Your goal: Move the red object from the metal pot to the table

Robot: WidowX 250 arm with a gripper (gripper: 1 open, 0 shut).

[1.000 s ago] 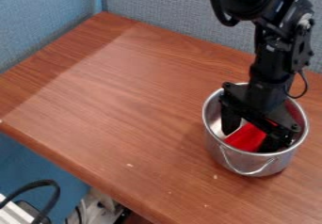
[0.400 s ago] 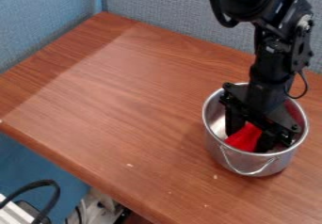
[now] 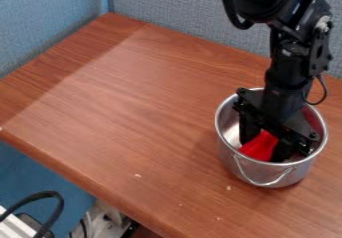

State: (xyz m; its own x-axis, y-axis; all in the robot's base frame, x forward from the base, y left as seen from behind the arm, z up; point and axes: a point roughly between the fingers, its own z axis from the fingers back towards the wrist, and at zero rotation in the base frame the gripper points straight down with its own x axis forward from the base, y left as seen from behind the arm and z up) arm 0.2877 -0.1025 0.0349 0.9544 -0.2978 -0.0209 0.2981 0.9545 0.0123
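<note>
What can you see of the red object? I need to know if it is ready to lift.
The red object is a small, matte, bright red block lying inside the metal pot, near the table's right edge. The gripper points straight down into the pot, its black fingers on either side of the block and apparently closed on it. Its lower part is hidden.

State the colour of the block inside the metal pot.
Bright red. The block lies in the metal pot, seen in the camera view.
</note>
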